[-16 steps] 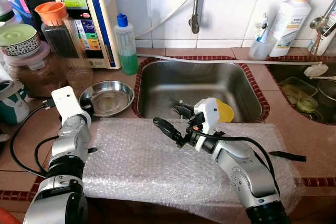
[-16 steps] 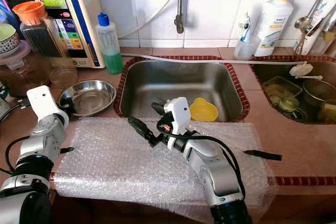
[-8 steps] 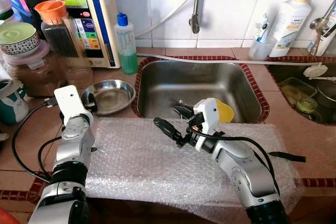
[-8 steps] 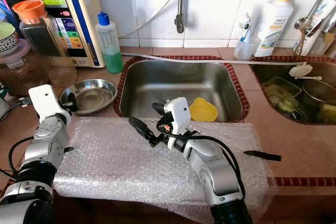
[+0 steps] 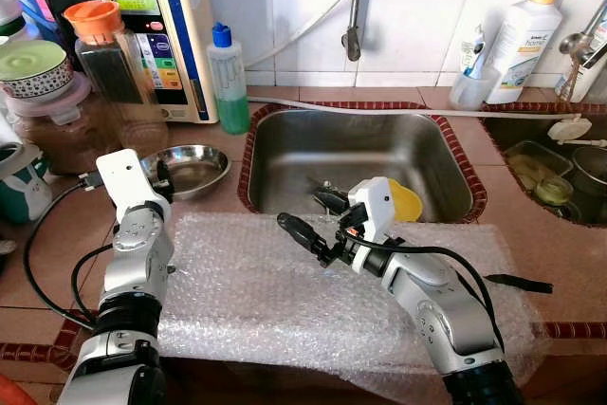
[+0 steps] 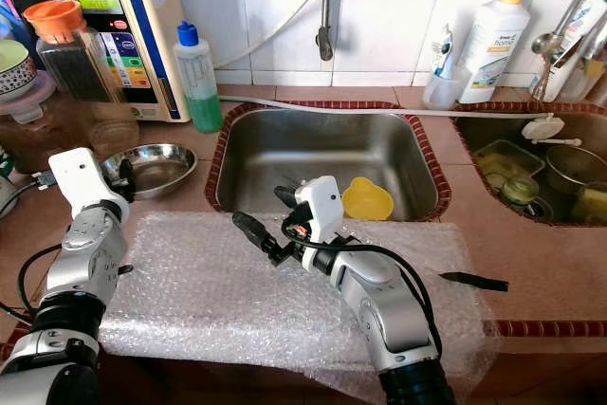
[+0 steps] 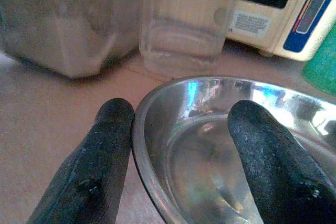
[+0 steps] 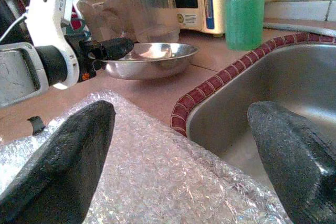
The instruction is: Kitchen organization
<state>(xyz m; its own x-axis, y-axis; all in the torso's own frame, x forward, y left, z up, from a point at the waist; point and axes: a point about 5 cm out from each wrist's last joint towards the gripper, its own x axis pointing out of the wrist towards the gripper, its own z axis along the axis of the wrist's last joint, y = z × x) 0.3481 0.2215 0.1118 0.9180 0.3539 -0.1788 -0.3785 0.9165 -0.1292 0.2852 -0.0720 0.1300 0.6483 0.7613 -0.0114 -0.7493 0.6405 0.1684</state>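
Note:
A shallow steel bowl (image 5: 197,167) sits on the tiled counter left of the sink (image 5: 360,144). My left gripper (image 5: 161,177) is at the bowl's near rim. In the left wrist view it (image 7: 184,166) is open, one finger outside the bowl (image 7: 220,145) and one inside, straddling the rim. My right gripper (image 5: 311,215) hangs open above the sheet of bubble wrap (image 5: 256,291) at the sink's front edge, with nothing between its fingers. A yellow plastic piece (image 5: 409,202) lies in the sink behind the right wrist.
Behind the bowl stand a clear glass jar (image 7: 184,30), an orange-lidded jar (image 5: 104,54), a water purifier (image 5: 156,35) and a bottle of green liquid (image 5: 228,82). A white bottle (image 5: 522,40) and a second sink with dishes (image 5: 560,168) are at the right. A tap hangs over the sink.
My left gripper has moved forward to the bowl, and the bowl has shifted slightly towards the back of the counter. The right arm has stayed where it was.

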